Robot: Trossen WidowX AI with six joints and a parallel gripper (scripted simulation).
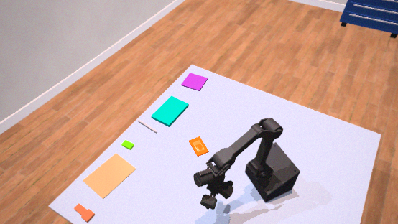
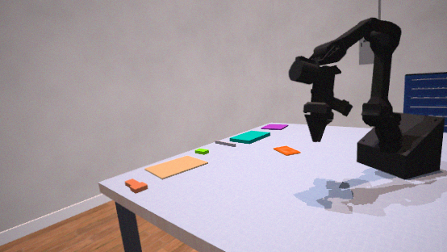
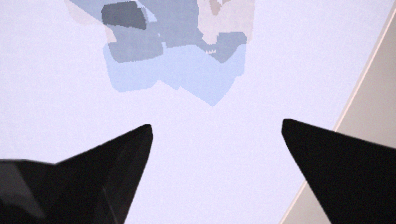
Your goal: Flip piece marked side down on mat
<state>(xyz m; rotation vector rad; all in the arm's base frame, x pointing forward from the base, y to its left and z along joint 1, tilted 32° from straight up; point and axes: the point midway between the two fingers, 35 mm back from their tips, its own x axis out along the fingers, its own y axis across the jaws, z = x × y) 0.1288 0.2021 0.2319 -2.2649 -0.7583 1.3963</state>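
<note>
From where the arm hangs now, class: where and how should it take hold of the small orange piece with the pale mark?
The orange piece lies flat on the mat, marked side up, too thin for a side pinch. Probably best: bring the open gripper down from above and set one finger under or against a long edge, tipping it over slowly. It sits apart from the teal slab.

Gripper (image 2: 317, 135) hangs downward (jaws wide, empty)
</note>
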